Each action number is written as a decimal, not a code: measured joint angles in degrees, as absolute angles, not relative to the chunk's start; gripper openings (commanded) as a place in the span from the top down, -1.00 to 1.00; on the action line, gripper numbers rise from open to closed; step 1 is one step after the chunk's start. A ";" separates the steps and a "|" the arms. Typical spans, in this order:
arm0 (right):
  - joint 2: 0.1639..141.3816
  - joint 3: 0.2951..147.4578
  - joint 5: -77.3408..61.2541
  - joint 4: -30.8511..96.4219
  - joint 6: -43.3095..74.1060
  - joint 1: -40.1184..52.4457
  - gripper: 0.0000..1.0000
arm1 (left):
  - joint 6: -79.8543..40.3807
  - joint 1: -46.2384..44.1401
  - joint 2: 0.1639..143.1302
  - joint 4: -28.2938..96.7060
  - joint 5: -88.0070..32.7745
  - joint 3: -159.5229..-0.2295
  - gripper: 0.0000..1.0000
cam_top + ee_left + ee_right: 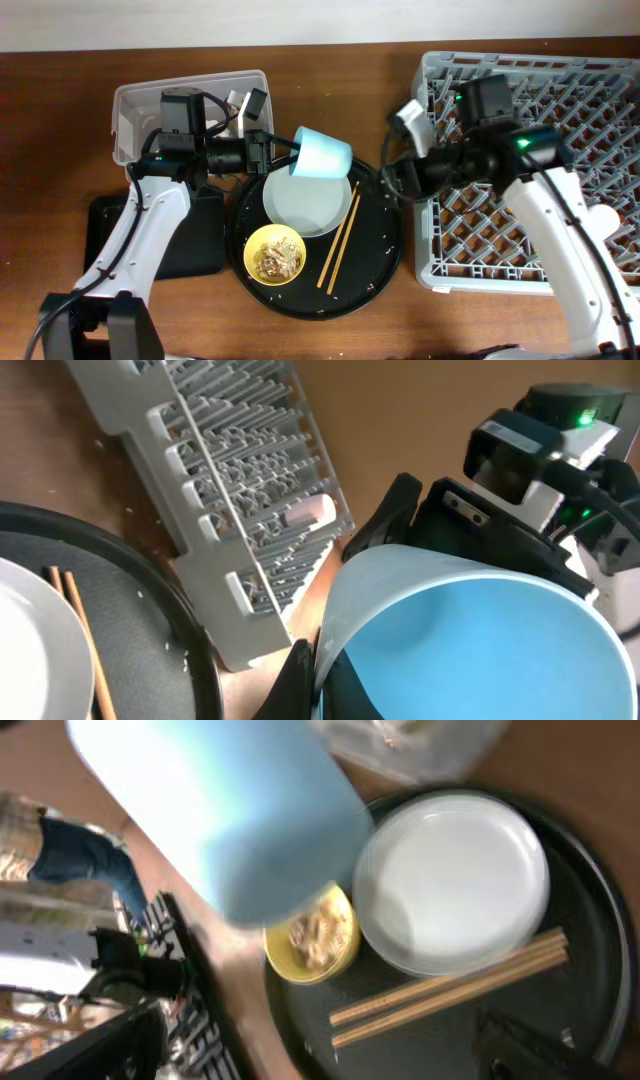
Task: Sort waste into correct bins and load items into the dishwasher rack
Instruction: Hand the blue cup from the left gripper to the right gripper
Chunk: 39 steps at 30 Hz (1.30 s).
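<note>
Brown wooden table [330,60] carries everything, with the dishwasher rack [600,90] filling the right edge and a round black tray [385,255] at the middle.

The step in hand looks like loading the light-blue cup [322,155]. The left pincer [280,150] is pinching it by the rim, one finger inside the wall and one outside, and holds it in the air over the plate [300,205]. The cup is between the far-left corner and the rack, and touches nothing but the fingers.

The right pincer [393,172] hangs just beside the rack's left wall, over the tray's right rim. It faces the cup, looks spread, and has nothing in it.

My guess is a hand-over, since the rack sits on the right arm's side. That would call for bringing the cup's free end between the spread fingers. The right pincer would have to close firmly before the left lets go (a smooth, rounded wall could slip or turn in a light pinch).

The cup is plain pale blue and tipped well over on its side, with a thin rim and an inside that looks bare. The right wrist view shows only its blurred outer wall.

Not yet dealt with on the round tray are the plate, the chopsticks [340,240] and the yellow bowl [275,253] with food scraps [277,258] in it.
</note>
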<state>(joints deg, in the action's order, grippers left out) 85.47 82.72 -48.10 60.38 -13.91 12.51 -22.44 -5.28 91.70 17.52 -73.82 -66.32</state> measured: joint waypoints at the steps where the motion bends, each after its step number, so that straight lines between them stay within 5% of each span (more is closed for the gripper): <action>1: 85.47 82.72 -48.73 58.65 -13.96 13.80 -0.97 | -22.50 -5.28 91.70 17.47 -74.59 -66.32 0.99; 10: 85.58 82.72 -49.17 47.64 -14.11 21.23 -0.99 | -23.33 -5.17 91.70 17.52 -79.42 -66.32 0.99; 15: 85.58 82.72 -48.01 45.30 -14.55 22.35 -0.44 | -23.68 -5.17 91.70 17.50 -81.14 -66.32 0.99; 20: 85.58 82.72 -47.62 45.23 -15.07 22.33 -0.25 | -23.90 -5.17 91.70 17.52 -82.11 -66.32 0.97; 27: 85.58 82.72 -48.16 45.50 -14.96 22.70 -0.01 | -24.86 -5.23 91.70 17.50 -78.15 -66.32 -0.06; 35: 85.60 82.72 -31.16 53.89 -11.40 21.71 0.16 | -20.71 -5.10 91.68 26.41 -56.25 -66.50 -0.25; 39: 85.47 84.05 -20.97 62.89 -6.44 11.64 0.17 | -15.86 -3.66 89.10 39.92 -37.06 -66.52 -0.26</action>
<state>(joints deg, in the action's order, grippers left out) 85.47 84.05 -20.97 62.89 -6.44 11.64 -15.86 -3.66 89.10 39.92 -37.06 -66.52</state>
